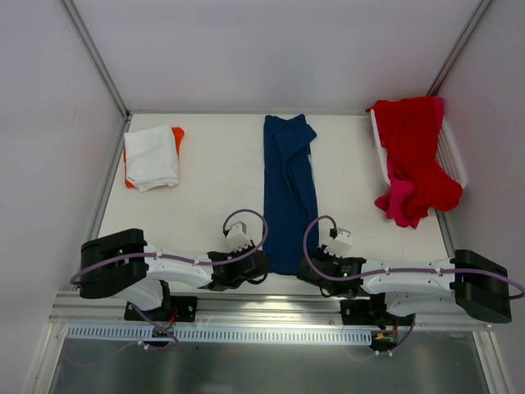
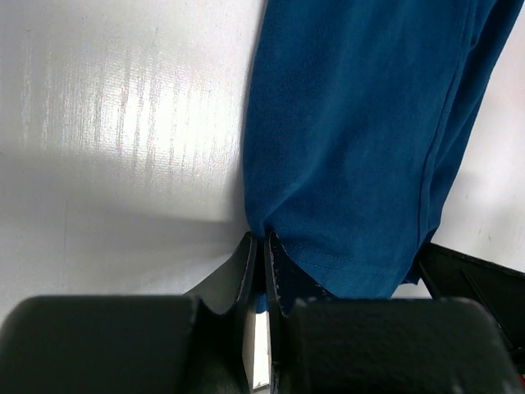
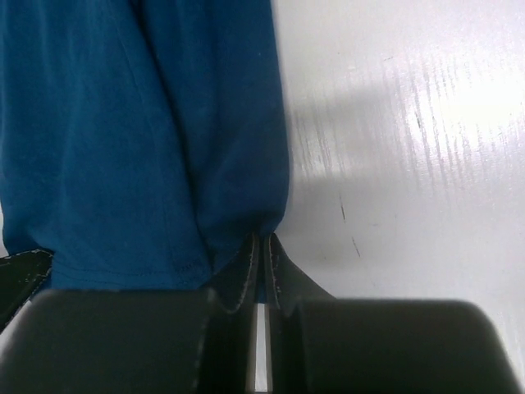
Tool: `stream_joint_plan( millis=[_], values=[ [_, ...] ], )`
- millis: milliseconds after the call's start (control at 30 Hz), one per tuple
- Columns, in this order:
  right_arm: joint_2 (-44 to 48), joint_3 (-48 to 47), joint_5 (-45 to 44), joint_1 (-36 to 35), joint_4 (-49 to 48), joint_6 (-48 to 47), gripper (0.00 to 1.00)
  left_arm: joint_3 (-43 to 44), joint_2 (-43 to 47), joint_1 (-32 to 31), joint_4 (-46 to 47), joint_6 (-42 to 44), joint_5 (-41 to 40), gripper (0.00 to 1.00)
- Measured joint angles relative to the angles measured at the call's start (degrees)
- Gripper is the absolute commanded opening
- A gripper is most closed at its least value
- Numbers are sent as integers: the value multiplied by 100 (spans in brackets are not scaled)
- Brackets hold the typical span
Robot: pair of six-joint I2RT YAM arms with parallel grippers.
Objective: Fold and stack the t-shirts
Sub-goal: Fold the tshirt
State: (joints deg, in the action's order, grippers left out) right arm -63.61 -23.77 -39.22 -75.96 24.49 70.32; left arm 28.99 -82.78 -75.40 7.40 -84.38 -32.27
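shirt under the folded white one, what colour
Orange shirt; best seen in the top external view.

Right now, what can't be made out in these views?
Top view: orange shirt mostly under white shirt; fold unreadable.
Top view: basket inside covered by red shirt; pink shirt partly under it.
Wrist views: navy shirt corners hidden inside left fingers and right fingers; far end cut by top edge.

You'll see a white mesh basket at the white table's far right corner; it looks tilted, though that's hard to judge.
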Motion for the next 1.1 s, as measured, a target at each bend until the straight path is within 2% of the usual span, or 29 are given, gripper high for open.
stream_joint_plan(
  millis=[400,767,1100],
  values=[
    [-4,-85,-9,-127,160,11,0,98,83,0,-350,153,4,0],
    [264,-1099,-256,-210,1040,-271,1,503,356,0,-1005,745,26,0],
    [-70,-1781,-518,-22,1335,-780,1,1034,1204,0,-1410,1670,-404,9]
  ],
)
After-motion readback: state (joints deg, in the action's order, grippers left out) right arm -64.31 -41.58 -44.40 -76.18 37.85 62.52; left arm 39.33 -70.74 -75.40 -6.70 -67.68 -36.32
